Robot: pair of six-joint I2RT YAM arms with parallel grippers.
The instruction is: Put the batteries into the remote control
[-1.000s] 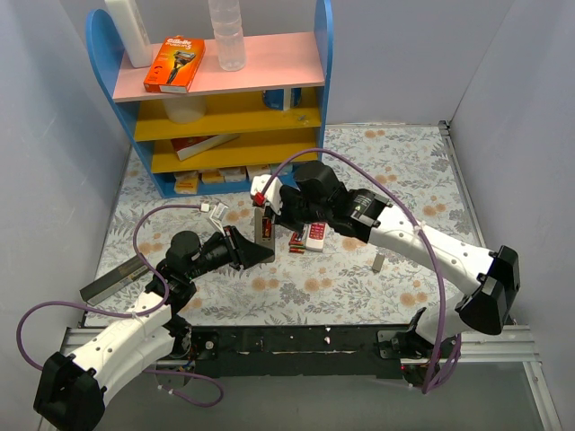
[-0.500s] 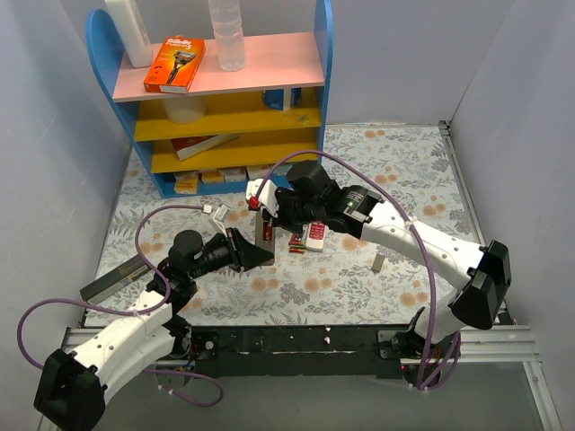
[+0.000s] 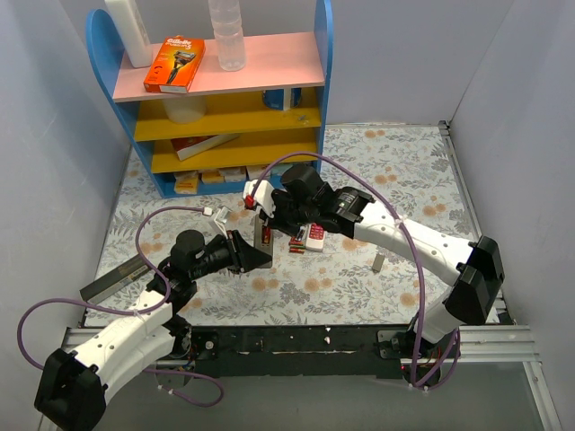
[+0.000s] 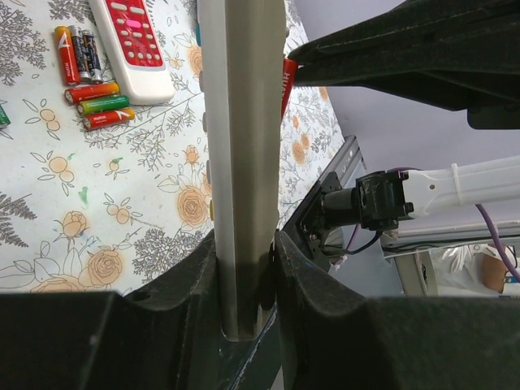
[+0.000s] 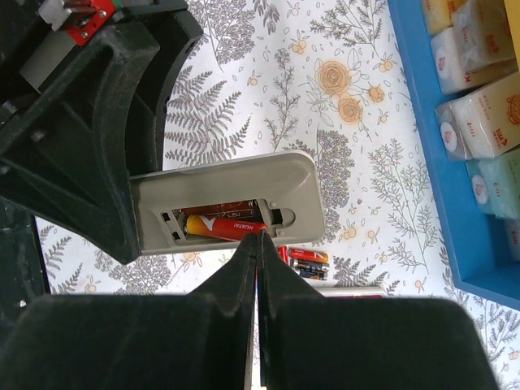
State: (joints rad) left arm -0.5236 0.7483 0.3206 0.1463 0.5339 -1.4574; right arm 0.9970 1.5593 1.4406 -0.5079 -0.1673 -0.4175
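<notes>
My left gripper (image 3: 252,254) is shut on the lower end of the white remote control (image 3: 262,235) and holds it upright on edge; in the left wrist view the remote (image 4: 242,162) stands between my fingers (image 4: 183,284). In the right wrist view its open battery bay (image 5: 227,221) faces the camera with a red battery (image 5: 223,227) lying slightly tilted in it. My right gripper (image 5: 258,236) is shut, its tips against that battery's end. Several loose batteries (image 4: 89,81) lie on the table and also show in the right wrist view (image 5: 309,262).
A red-and-white remote (image 4: 134,45) lies beside the loose batteries. A small grey cover piece (image 3: 378,262) lies to the right. A blue shelf unit (image 3: 216,99) with boxes stands at the back left. A dark oblong object (image 3: 112,278) lies at the left edge.
My right gripper has moved a little down, onto the remote's open bay. The left gripper and the remote have hardly moved.
</notes>
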